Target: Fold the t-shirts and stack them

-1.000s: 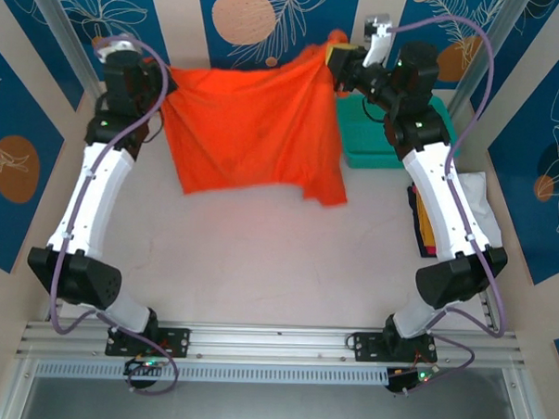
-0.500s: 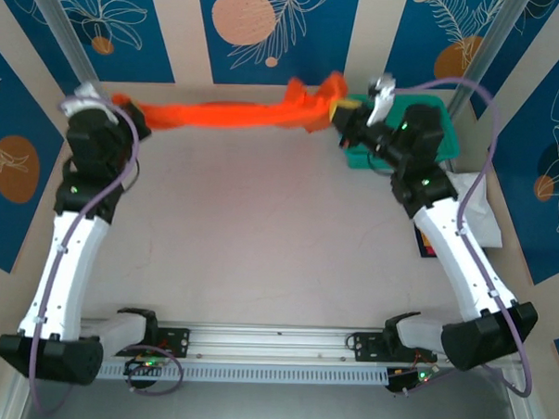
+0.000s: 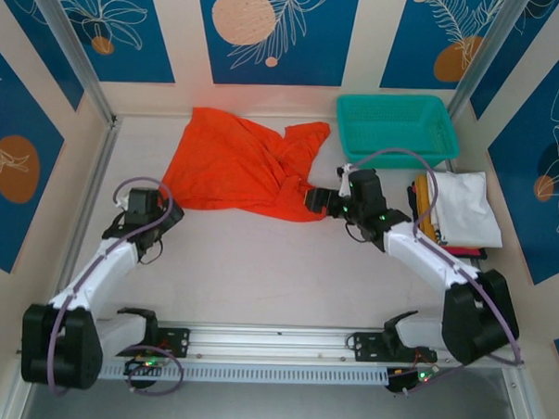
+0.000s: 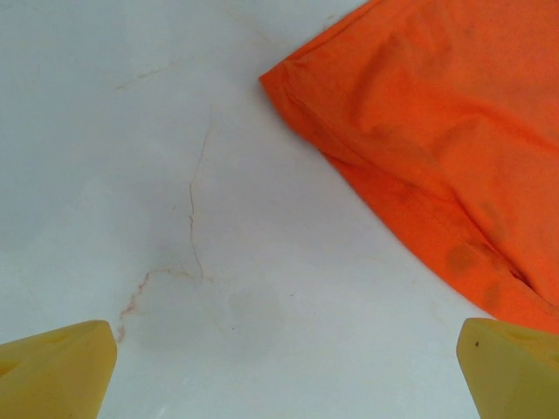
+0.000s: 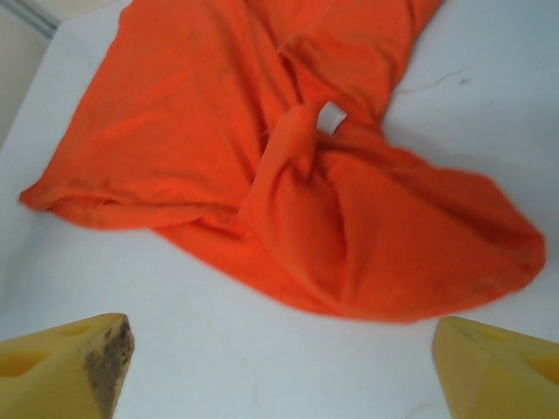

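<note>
**Jaws wide on both sides, nothing held**

Starting on the left, the left gripper (image 3: 164,219) sits low over the table (image 3: 259,260). Its yellow fingers (image 4: 54,370) are spread wide, with nothing but bare white surface between them. It's just off the lower-left corner of the orange-red t-shirt (image 3: 233,166), close but not touching. In the left wrist view that hemmed corner lies up and to the right of the fingers. The shirt lies rumpled across the far middle of the table. It's flatter on its left side, bunched and twisted toward the right, and a small white tag (image 5: 330,118) shows among the folds. Next along, the right gripper (image 3: 311,199) is down at the shirt's lower-right edge, jaws apart and gripping nothing, with the cloth lying just ahead of it. In the far right corner stands the teal mesh basket (image 3: 394,131). At the table's right edge rests the folded stack (image 3: 465,204), white shirt on top, yellow and red edges peeking out on its left side
</note>
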{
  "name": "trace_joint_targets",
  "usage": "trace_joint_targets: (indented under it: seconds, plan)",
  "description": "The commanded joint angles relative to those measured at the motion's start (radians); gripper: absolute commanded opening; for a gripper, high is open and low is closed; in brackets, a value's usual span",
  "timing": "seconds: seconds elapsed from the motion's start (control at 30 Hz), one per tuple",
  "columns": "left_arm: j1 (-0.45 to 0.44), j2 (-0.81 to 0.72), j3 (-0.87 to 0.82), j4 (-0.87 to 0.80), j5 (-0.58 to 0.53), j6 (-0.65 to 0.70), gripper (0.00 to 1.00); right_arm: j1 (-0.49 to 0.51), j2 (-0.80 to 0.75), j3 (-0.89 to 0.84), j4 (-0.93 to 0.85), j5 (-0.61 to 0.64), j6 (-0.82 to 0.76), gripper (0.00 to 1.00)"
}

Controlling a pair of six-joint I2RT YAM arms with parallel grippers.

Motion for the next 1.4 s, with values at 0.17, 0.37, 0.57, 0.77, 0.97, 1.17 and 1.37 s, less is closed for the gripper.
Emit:
trace_joint_targets:
  seconds: [0.17, 0.37, 0.57, 0.77, 0.97, 1.17, 1.37]
  plan:
    - [0.014, 0.261, 0.162, 0.108, -0.009, -0.048, 0.99, 0.029, 0.331, 0.302, -0.094, 0.088, -0.024, 0.64]
    - [0.019, 0.329, 0.199, 0.129, 0.016, -0.074, 0.99, 0.047, 0.588, 0.552, -0.177, 0.058, -0.033, 0.55]
    - [0.022, 0.299, 0.176, 0.124, 0.020, -0.075, 0.98, 0.042, 0.731, 0.701, -0.215, 0.047, -0.029, 0.37]
    - [0.034, 0.277, 0.161, 0.117, 0.023, -0.071, 0.99, 0.038, 0.701, 0.704, -0.221, 0.028, -0.049, 0.00]
    - [0.042, 0.277, 0.163, 0.130, 0.032, -0.073, 0.98, 0.060, 0.533, 0.544, -0.087, 0.008, -0.073, 0.00]
    - [0.043, 0.290, 0.167, 0.141, 0.051, -0.080, 0.98, 0.122, 0.369, 0.390, 0.005, 0.043, -0.087, 0.00]
    - [0.044, 0.288, 0.167, 0.144, 0.058, -0.083, 0.99, 0.353, 0.159, 0.074, 0.166, 0.372, 0.066, 0.00]
